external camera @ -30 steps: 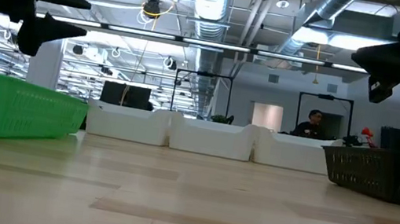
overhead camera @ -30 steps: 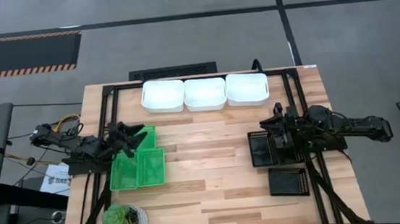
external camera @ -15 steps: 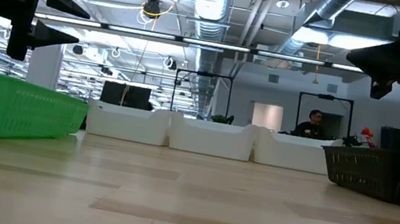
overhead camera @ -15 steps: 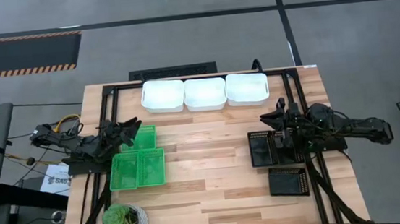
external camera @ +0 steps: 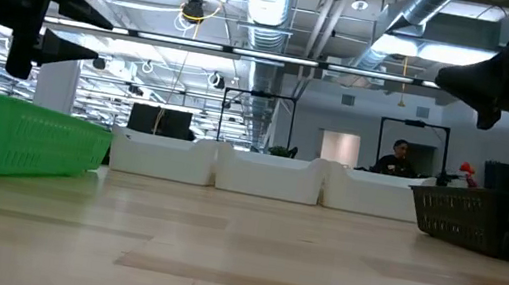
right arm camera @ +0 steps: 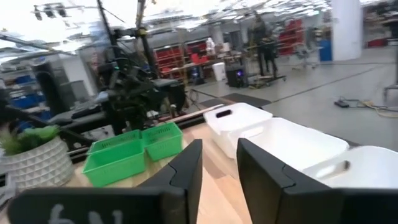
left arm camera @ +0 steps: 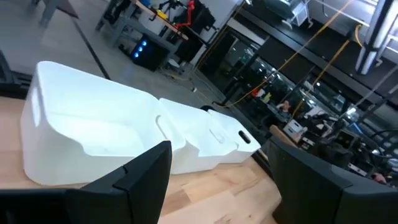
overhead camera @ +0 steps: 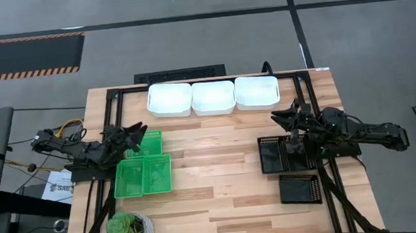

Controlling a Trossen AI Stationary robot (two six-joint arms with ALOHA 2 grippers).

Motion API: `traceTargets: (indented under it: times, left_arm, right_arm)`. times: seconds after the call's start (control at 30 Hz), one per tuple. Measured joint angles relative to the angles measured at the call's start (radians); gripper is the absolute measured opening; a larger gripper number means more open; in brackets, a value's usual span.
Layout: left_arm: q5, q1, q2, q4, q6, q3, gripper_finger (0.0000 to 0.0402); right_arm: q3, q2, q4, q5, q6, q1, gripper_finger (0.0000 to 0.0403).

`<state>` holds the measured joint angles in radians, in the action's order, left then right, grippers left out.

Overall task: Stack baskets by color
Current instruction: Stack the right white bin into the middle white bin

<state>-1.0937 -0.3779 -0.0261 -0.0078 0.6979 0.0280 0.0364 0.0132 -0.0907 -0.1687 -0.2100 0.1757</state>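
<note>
Three white baskets (overhead camera: 213, 97) stand in a row along the far edge, also in the left wrist view (left arm camera: 93, 130). Three green baskets (overhead camera: 143, 173) sit at the left and black baskets (overhead camera: 279, 154) at the right, all resting flat on the table. My left gripper (overhead camera: 135, 130) hovers open, level, above the far green basket (overhead camera: 152, 142). My right gripper (overhead camera: 280, 116) hovers open, level, just beyond the far black basket's far edge. In both wrist views nothing lies between the fingers of my left gripper (left arm camera: 217, 174) or my right gripper (right arm camera: 219, 168).
A round potted plant (overhead camera: 130, 231) stands at the near left corner. A second black basket (overhead camera: 299, 189) lies nearer the front right. Bare wood (overhead camera: 216, 168) spans the middle between the green and black baskets. A person (external camera: 396, 156) sits far off in the room.
Both grippers have swung at the wrist a little toward the table's far edge while the arms stayed in place. My left gripper, which pointed over the far green basket, now points more toward the white baskets. No basket has moved.
</note>
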Motion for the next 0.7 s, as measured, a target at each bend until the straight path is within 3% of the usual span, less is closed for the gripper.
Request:
traceTargets:
  times: [0.3,0.43,0.7]
  left_arm:
    - [-0.040,0.002,0.000,0.021,-0.093,0.000,0.0256]
    - [0.068,0.001,0.000,0.136,-0.140,0.000,0.0256]
    - [0.326,0.001,0.000,0.610,-0.338,0.001,0.0256]
  right_arm:
    - [0.001,0.000,-0.003,-0.087,-0.002,0.005,0.0185]
    - [0.031,0.000,0.001,-0.124,0.000,0.006,0.0213]
    - [0.202,0.106,0.015,-0.203,0.100,0.006,0.0225]
